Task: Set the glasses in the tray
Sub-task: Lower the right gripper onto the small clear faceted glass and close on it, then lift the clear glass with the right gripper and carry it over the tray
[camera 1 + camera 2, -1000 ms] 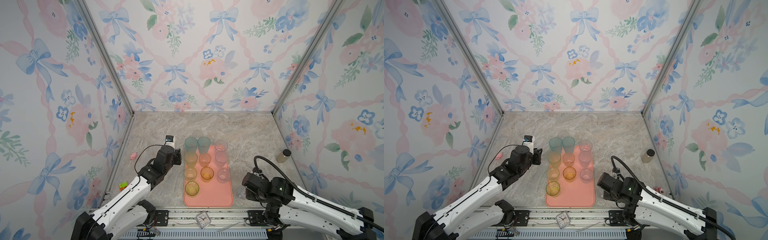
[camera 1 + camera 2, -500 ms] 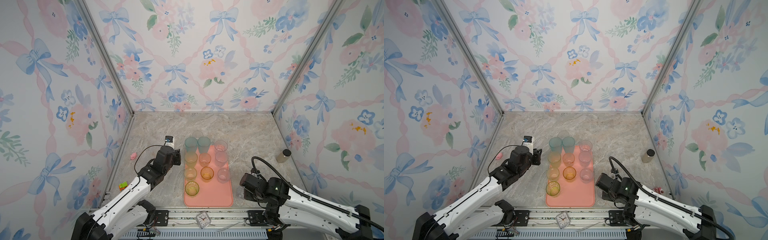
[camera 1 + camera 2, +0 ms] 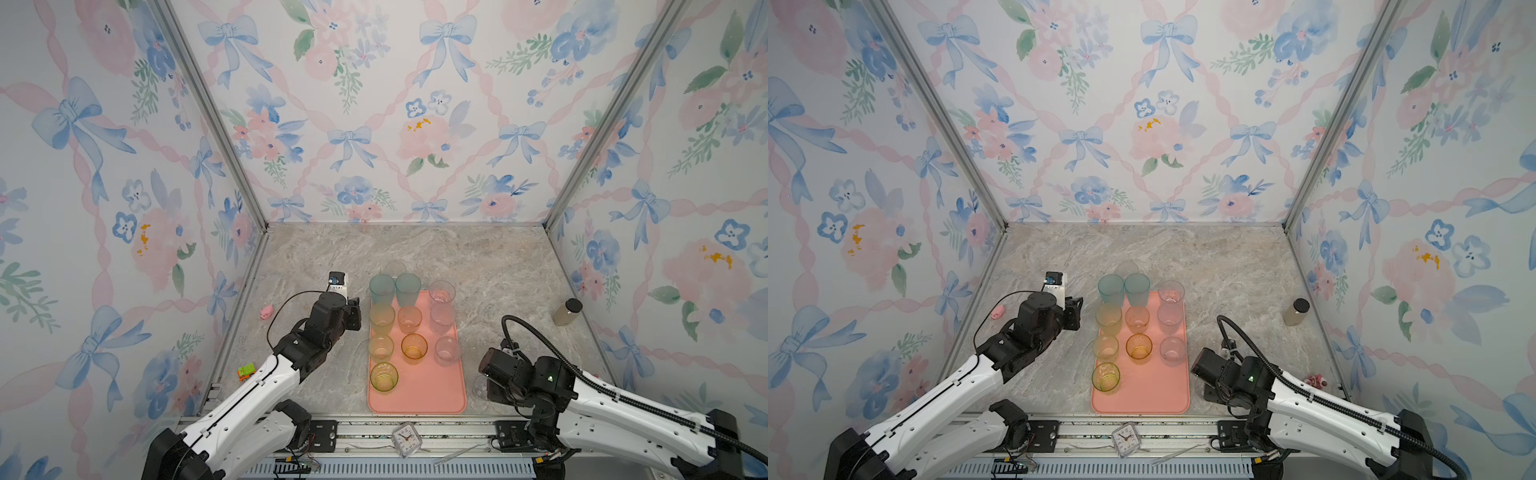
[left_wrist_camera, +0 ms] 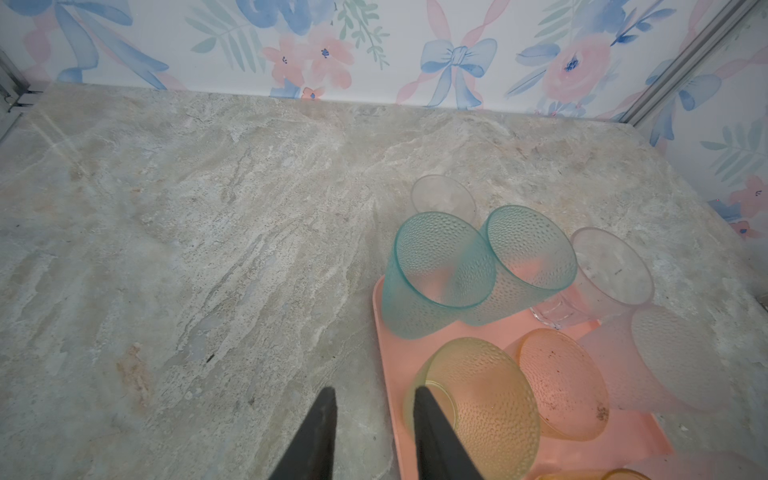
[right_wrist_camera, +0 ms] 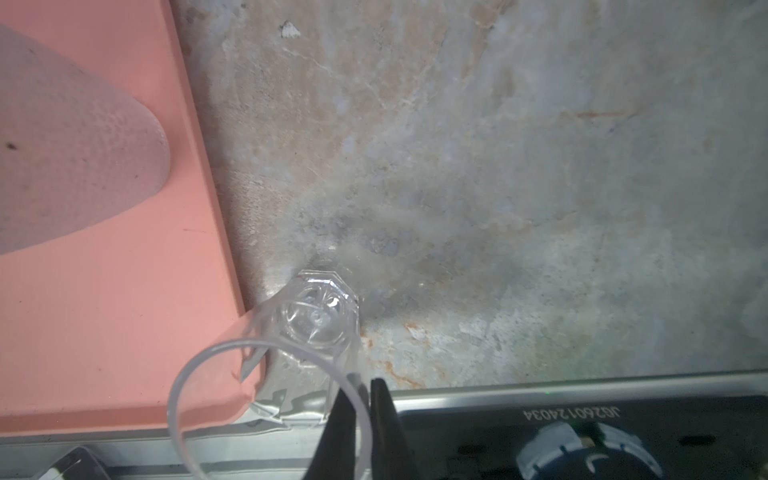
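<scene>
Pinches rim of clear glass (image 5: 316, 316) with right gripper (image 5: 360, 386), just off tray (image 5: 124, 291) at its 5 o'clock corner. Holds left gripper (image 4: 374, 390) parted and empty at tray's 10 o'clock, beside yellow glass (image 4: 490, 407).

My left gripper (image 4: 374, 395) hangs parted just beside the tray (image 4: 395, 355); on the tray I see two teal glasses (image 4: 440, 266), a yellow glass (image 4: 490, 399) and an orange glass (image 4: 561, 386).

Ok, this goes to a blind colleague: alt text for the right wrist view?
The right gripper pinches the rim of a clear glass standing on the marble table beside a corner of the pink tray.
</scene>
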Robot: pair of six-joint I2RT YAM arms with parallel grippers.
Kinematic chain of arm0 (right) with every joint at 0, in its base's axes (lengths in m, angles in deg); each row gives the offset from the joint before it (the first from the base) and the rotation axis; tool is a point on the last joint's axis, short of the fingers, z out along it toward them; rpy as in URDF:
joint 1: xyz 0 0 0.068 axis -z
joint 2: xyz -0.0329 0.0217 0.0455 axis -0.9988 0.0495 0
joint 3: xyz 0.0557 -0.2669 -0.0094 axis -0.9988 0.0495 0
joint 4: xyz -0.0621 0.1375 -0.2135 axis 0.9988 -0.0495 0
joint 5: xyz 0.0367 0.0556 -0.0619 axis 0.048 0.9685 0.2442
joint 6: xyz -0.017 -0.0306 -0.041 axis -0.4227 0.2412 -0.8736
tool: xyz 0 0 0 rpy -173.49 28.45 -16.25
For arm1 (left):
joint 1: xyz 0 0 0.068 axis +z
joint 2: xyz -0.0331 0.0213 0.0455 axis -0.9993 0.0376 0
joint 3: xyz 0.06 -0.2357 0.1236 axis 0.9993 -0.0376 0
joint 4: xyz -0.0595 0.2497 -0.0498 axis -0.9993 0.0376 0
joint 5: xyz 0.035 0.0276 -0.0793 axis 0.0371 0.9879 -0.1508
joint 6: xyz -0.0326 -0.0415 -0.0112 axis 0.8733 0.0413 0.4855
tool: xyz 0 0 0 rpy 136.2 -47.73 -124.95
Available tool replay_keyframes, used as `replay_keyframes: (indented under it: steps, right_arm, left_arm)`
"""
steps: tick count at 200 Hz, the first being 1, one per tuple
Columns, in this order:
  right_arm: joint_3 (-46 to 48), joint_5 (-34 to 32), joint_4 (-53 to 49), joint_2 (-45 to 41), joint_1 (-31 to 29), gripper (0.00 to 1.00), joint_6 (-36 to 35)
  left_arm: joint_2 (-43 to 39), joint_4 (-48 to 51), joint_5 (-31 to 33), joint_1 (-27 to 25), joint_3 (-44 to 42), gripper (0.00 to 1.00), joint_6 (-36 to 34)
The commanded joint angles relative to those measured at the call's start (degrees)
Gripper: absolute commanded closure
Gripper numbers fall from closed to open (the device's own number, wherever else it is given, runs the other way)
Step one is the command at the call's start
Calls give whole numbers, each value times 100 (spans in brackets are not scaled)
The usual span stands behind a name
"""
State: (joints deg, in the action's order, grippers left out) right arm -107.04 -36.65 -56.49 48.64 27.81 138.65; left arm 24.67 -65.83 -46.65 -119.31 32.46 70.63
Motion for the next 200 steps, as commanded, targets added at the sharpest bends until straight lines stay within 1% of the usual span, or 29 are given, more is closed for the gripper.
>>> replay_keyframes:
  steps: [1, 24, 77, 108, 143, 200]
  right_arm:
    - [-181, -94, -271, -47, 29, 92, -50]
    - [-353, -188, -427, -43, 30, 100, -119]
    - [-690, -240, -580, 39, 25, 100, -268]
    - [-1031, -220, -622, 244, -121, 100, -427]
    - [-1333, -139, -468, 798, -476, 100, -620]
    - [-1853, 122, -196, 2055, -1048, 100, -963]
  left_arm:
    - [-38, -67, -91, 45, -65, 66, -63]
    - [-5, -68, -93, 50, -46, 66, -59]
    - [-1, -73, -116, 53, -51, 66, -68]
    - [36, -58, -128, 50, -35, 66, -68]
    - [69, -67, -140, 47, -20, 66, -68]
    - [57, -40, -135, 61, -35, 66, -53]
